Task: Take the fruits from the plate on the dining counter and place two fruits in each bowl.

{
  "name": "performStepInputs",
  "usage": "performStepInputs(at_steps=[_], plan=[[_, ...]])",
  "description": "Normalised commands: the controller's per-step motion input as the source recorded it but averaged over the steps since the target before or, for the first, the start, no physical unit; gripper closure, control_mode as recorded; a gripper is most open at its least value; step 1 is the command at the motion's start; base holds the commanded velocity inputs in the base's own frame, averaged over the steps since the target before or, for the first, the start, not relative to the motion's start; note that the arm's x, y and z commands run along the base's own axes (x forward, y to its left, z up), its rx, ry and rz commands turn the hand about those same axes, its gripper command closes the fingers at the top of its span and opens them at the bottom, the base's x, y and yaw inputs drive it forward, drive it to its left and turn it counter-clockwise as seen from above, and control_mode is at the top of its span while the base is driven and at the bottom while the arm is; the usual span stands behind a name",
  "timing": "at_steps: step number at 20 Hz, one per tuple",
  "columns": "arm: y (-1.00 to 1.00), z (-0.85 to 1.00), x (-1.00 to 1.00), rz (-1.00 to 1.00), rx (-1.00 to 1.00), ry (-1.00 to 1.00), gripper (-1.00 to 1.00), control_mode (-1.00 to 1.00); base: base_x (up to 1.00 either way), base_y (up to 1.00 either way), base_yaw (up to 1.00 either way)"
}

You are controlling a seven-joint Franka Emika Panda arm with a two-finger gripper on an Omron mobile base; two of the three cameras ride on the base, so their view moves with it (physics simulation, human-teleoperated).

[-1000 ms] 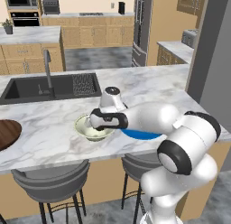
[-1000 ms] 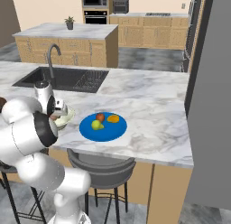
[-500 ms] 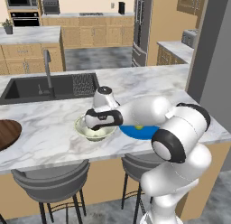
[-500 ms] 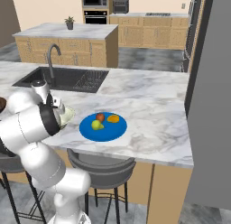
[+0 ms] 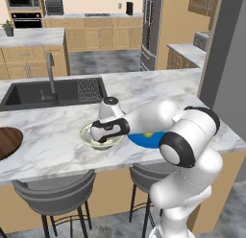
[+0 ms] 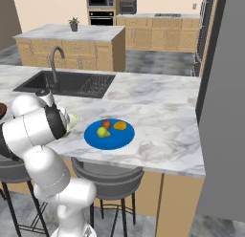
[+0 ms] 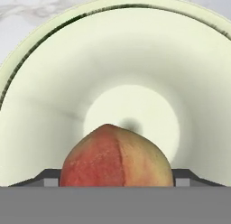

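In the hand view my gripper [image 7: 117, 178] is shut on the pinkish-tan peach [image 7: 116, 157], holding it low inside the cream-white bowl [image 7: 54, 83], just above its bottom. The left base view has the gripper [image 5: 99, 135] dipped into that bowl [image 5: 87, 136] on the dining counter [image 5: 48, 153]. The blue plate [image 6: 109, 138] lies to the bowl's right with the red apple [image 6: 106, 123], the yellow-green pear [image 6: 101, 132] and the orange-yellow oval fruit [image 6: 120, 125] on it. The dark wooden bowl [image 5: 7, 142] sits at the counter's far left.
A black sink [image 5: 33, 94] with a faucet [image 5: 49, 74] is set in the counter behind the bowl. Two grey stools [image 5: 53, 191] stand under the front edge. A grey wall [image 6: 225, 102] closes the counter's right end.
The hand has moved a little left and sunk down into the cream-white bowl with the peach in its grip. The fruits on the plate have not moved.
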Motion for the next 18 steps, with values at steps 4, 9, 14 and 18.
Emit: performStepInputs(at_steps=[4,9,14,18], plan=[[0.0,0.01,0.04,0.0,0.0,0.0,-1.0,-1.0,0.0,0.0,0.0],[-0.11,0.16,0.03,0.0,0.0,0.0,-1.0,-1.0,0.0,0.0,0.0],[0.0,0.38,0.0,0.0,0.0,0.0,-1.0,-1.0,0.0,0.0,0.0],[-0.16,0.48,-0.19,0.0,0.02,0.0,-1.0,-1.0,0.0,0.0,0.0]])
